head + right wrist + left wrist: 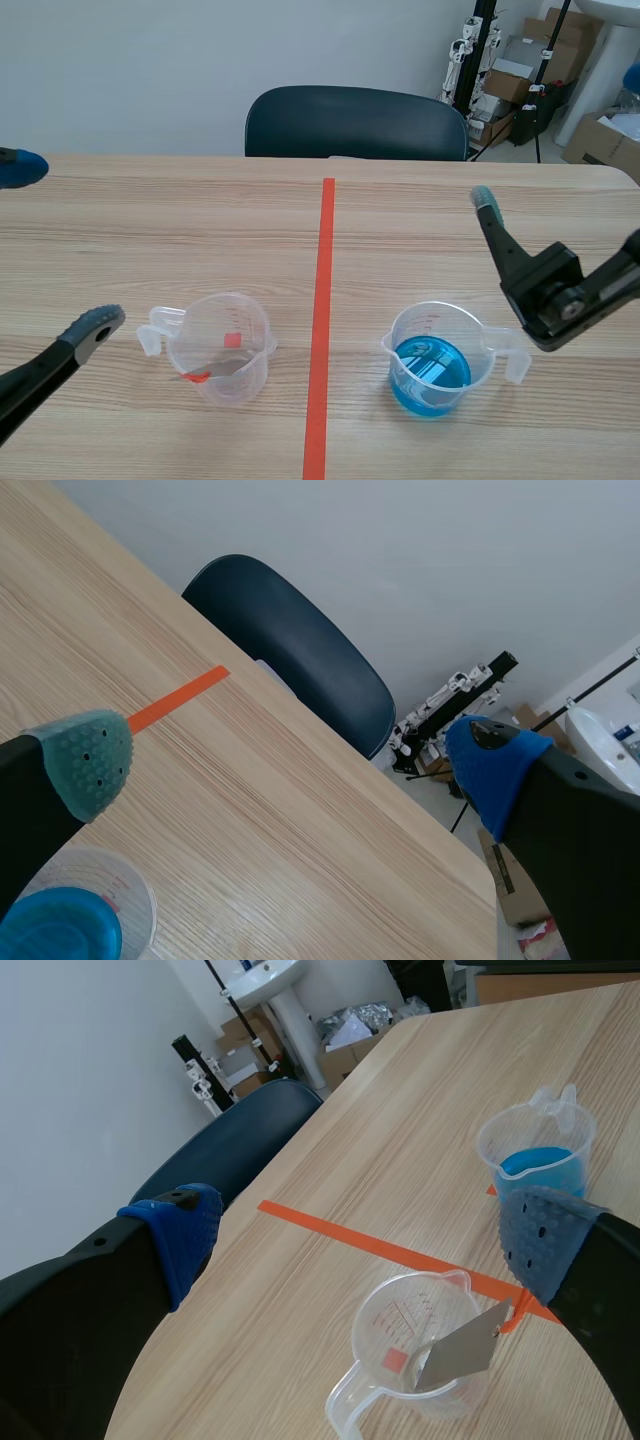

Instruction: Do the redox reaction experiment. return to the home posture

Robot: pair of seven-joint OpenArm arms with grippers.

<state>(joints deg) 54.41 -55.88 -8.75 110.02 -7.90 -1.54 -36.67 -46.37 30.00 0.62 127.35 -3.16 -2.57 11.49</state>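
Observation:
A clear measuring cup [218,345] stands left of the tape line, and a grey metal strip [222,369] with a red tag leans inside it. Right of the line is a second cup [432,365] holding blue liquid. My left gripper [58,248] hangs open above the table, left of the clear cup. In the left wrist view the clear cup [410,1350] and its strip [462,1348] sit ahead of the open left gripper [362,1238], with the blue cup [537,1155] farther on. My right gripper [290,763] is open and raised, with the blue cup [70,920] below one finger.
A dark chair [355,122] stands at the table's far edge. Cardboard boxes [520,75] and black stands [478,60] fill the room's back right corner. The table's right edge is near the right arm [570,295].

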